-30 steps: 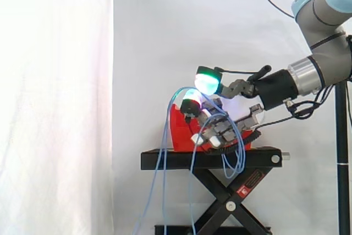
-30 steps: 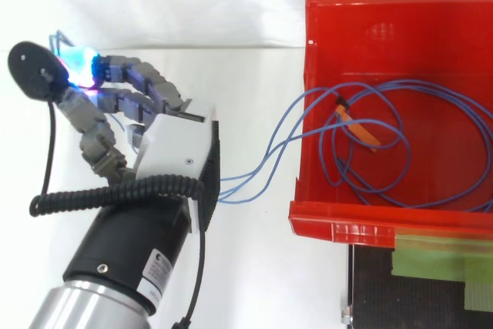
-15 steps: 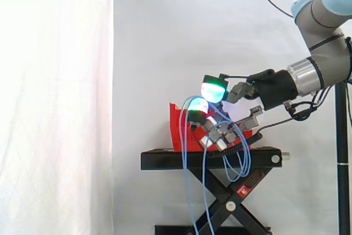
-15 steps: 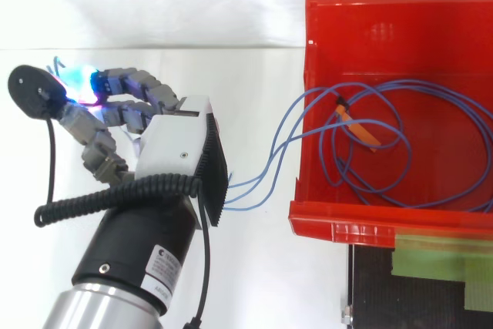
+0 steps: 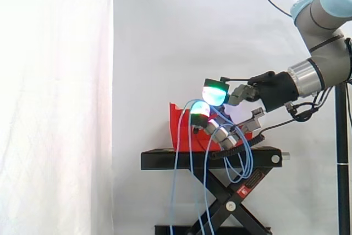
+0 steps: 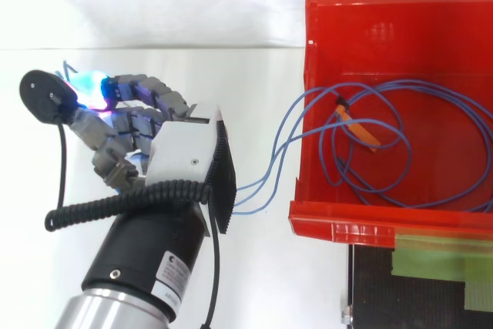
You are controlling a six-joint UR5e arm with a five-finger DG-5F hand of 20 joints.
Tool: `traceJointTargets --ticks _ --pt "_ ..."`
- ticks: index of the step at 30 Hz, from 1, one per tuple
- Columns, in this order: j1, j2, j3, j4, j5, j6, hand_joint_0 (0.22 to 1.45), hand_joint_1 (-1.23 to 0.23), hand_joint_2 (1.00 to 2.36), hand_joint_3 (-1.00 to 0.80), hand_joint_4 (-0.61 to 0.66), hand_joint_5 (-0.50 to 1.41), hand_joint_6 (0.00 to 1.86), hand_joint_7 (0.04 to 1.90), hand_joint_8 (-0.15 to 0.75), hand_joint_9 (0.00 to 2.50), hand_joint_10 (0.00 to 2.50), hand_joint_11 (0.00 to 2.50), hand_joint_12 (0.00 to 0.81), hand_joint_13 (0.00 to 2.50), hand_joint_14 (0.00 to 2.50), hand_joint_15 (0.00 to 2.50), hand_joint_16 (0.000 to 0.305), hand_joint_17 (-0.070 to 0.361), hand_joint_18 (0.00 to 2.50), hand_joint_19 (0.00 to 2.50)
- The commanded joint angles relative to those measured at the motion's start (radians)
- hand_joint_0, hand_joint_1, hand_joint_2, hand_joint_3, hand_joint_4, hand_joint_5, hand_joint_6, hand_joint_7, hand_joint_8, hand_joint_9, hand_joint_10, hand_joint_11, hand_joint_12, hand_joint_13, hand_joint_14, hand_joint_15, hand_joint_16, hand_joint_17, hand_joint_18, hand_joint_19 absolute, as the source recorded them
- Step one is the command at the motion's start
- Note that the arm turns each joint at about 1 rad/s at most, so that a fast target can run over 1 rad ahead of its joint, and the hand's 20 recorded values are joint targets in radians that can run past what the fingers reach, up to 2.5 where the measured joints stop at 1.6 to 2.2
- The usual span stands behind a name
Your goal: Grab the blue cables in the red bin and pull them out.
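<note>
Side view first: the robot hand (image 6: 185,161) sits level with the red bin (image 6: 339,229), its arm coming in from the right. Its fingertips (image 5: 214,93) glow green, and they are curled in toward one another. The blue cables (image 6: 277,156) arch over the top of those curled fingers. From there several strands fall straight down below the robot hand, past the edge of the black stand (image 5: 165,160). Another loop sags under the palm. A white curtain (image 5: 55,81) hangs behind everything.

From above, the robot hand is clear of the bin, off to one side of it. The fingers point away from the bin and the heel of the palm is the part nearest to it. The fingers are bent tight, the tips closed together, pinching the cables. A short blue end pokes out just past the glowing tips. From under the palm, strands run across the open gap to the bin. They climb over the wall that faces the robot hand and join the rest of the cable inside. That part lies in wide loose coils on the bin floor, well apart from the fingers. A small orange tie (image 6: 358,127) sits on the coils, near the side closest to the robot hand. A strip of green tape (image 6: 431,263) lies beside the bin, at the corner farthest from the fingertips.
</note>
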State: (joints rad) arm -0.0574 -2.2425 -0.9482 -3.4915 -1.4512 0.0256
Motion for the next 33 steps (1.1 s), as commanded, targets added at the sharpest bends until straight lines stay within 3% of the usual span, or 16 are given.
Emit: traceJointTargets --ticks 1,4,6,8,9,10,14,17,18,19,24,29,30,32,33 --pt "-0.002 0.0 -0.004 -0.001 0.0 0.001 0.92 -0.89 1.0 -1.0 0.18 0.91 0.43 0.85 0.294 1.12 0.03 0.9 0.347 1.16 0.03 0.95 0.046 0.104 0.99 1.02" --pt "-0.002 0.0 -0.02 -0.001 0.002 0.006 0.92 -0.9 1.0 -1.0 0.17 0.91 0.43 0.84 0.292 1.12 0.03 0.89 0.347 1.12 0.03 0.9 0.047 0.105 0.97 1.01" --pt "-0.002 0.001 -0.05 -0.004 0.002 0.052 0.92 -0.9 1.0 -1.0 0.17 0.91 0.43 0.84 0.29 1.12 0.03 0.89 0.35 1.11 0.03 0.89 0.047 0.106 0.95 0.98" --pt "-0.004 0.0 -0.058 -0.004 0.006 0.11 0.92 -0.9 1.0 -1.0 0.17 0.91 0.43 0.84 0.292 1.12 0.03 0.89 0.349 1.11 0.03 0.88 0.047 0.107 0.95 0.97" --pt "-0.004 0.0 -0.058 -0.004 0.006 0.11 0.92 -0.9 1.0 -1.0 0.17 0.91 0.43 0.84 0.289 1.12 0.03 0.9 0.349 1.1 0.03 0.88 0.048 0.107 0.94 0.96" --pt "-0.001 0.001 -0.058 -0.004 0.008 0.162 0.92 -0.9 1.0 -1.0 0.17 0.91 0.43 0.84 0.292 1.12 0.03 0.89 0.349 1.1 0.03 0.88 0.048 0.108 0.94 0.95" --pt "0.001 0.0 -0.061 -0.011 0.032 0.271 0.92 -0.9 1.0 -1.0 0.17 0.92 0.44 0.83 0.289 1.11 0.03 0.89 0.349 1.1 0.03 0.88 0.048 0.108 0.92 0.94" --pt "0.005 0.0 -0.061 -0.037 0.066 0.399 0.92 -0.9 1.0 -1.0 0.17 0.92 0.43 0.84 0.291 1.11 0.03 0.89 0.35 1.09 0.03 0.87 0.048 0.108 0.92 0.94" --pt "0.01 0.001 -0.061 -0.047 0.077 0.477 0.92 -0.9 1.0 -1.0 0.17 0.92 0.43 0.84 0.29 1.11 0.03 0.88 0.349 1.09 0.03 0.88 0.048 0.108 0.92 0.93" --pt "0.013 0.0 -0.063 -0.057 0.078 0.537 0.92 -0.9 1.0 -1.0 0.17 0.92 0.43 0.84 0.289 1.11 0.03 0.89 0.349 1.09 0.03 0.87 0.048 0.108 0.92 0.93" --pt "0.031 0.0 -0.063 -0.135 0.078 0.71 0.92 -0.9 1.0 -1.0 0.17 0.92 0.43 0.84 0.287 1.11 0.03 0.89 0.352 1.09 0.03 0.87 0.048 0.108 0.91 0.93" --pt "0.039 0.0 -0.073 -0.138 0.081 0.771 0.92 -0.9 1.0 -1.0 0.17 0.92 0.43 0.84 0.288 1.11 0.03 0.9 0.35 1.09 0.03 0.87 0.048 0.108 0.91 0.93" --pt "0.042 0.0 -0.084 -0.138 0.081 0.819 0.92 -0.9 1.0 -1.0 0.17 0.92 0.43 0.84 0.285 1.11 0.03 0.89 0.35 1.09 0.03 0.86 0.048 0.107 0.91 0.94" --pt "0.047 0.001 -0.09 -0.138 0.081 0.859 0.92 -0.9 1.0 -1.0 0.17 0.92 0.43 0.85 0.288 1.11 0.03 0.89 0.356 1.09 0.03 0.86 0.047 0.106 0.93 0.97" --pt "0.054 0.0 -0.106 -0.136 0.08 0.917 0.92 -0.9 1.0 -1.0 0.17 0.92 0.43 0.85 0.294 1.11 0.03 0.89 0.352 1.1 0.03 0.87 0.047 0.105 0.97 1.01"
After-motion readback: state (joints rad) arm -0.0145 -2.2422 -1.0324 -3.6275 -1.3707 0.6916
